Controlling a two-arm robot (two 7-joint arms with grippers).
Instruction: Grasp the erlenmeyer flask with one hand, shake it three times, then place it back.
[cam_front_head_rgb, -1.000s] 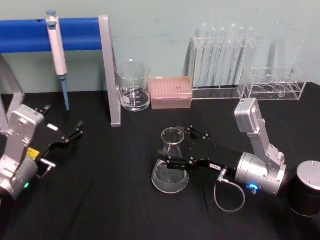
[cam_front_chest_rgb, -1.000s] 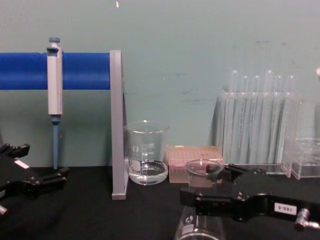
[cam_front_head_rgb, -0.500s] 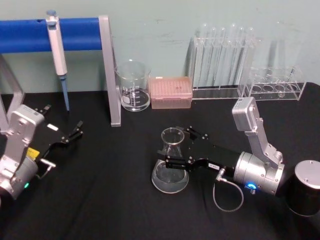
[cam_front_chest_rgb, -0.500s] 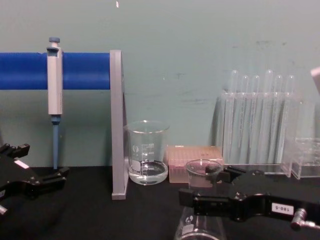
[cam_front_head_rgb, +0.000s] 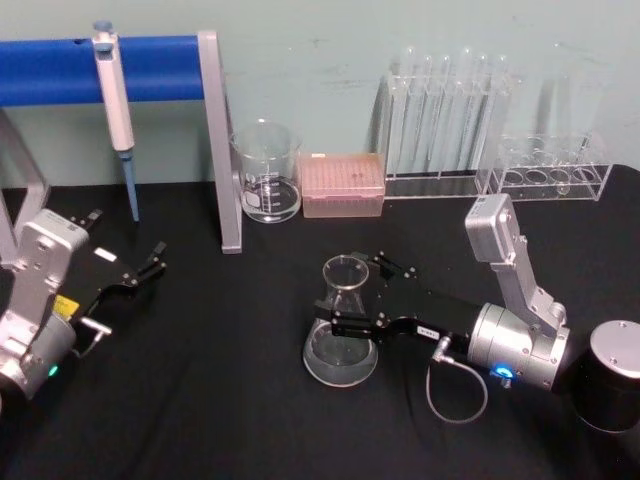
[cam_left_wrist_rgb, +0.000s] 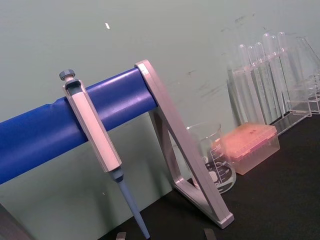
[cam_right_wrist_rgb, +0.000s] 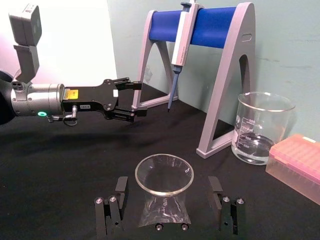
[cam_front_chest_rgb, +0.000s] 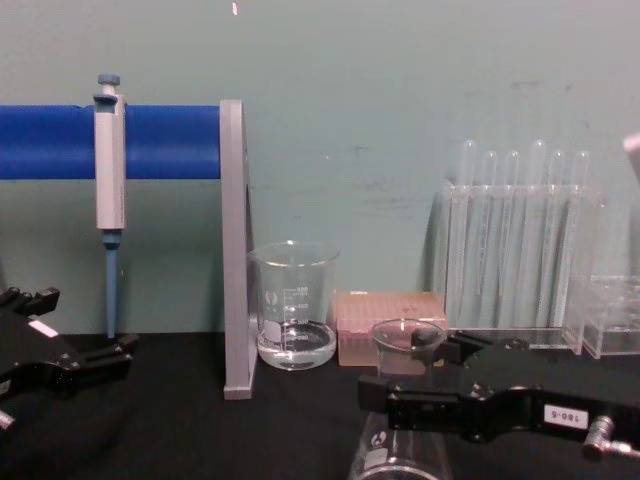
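Right wrist view shows you the right gripper (cam_right_wrist_rgb: 168, 186) spread wide, its fingers (cam_right_wrist_rgb: 121, 187) flanking the erlenmeyer flask (cam_right_wrist_rgb: 164, 175) at the neck without touching, ready to close there. The flask stands upright in the middle of the table (cam_front_head_rgb: 220, 400); your left gripper (cam_front_head_rgb: 140, 272) sits parked at the left, jaws apart.

Black blocky right claw (cam_front_head_rgb: 355, 294), numbered white label (cam_front_head_rgb: 430, 331), silver wrist (cam_front_head_rgb: 507, 346), grey cable (cam_front_head_rgb: 452, 396)

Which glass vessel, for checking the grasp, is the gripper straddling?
The conical erlenmeyer flask, between open fingers of the right gripper; the straight beaker stands farther back.
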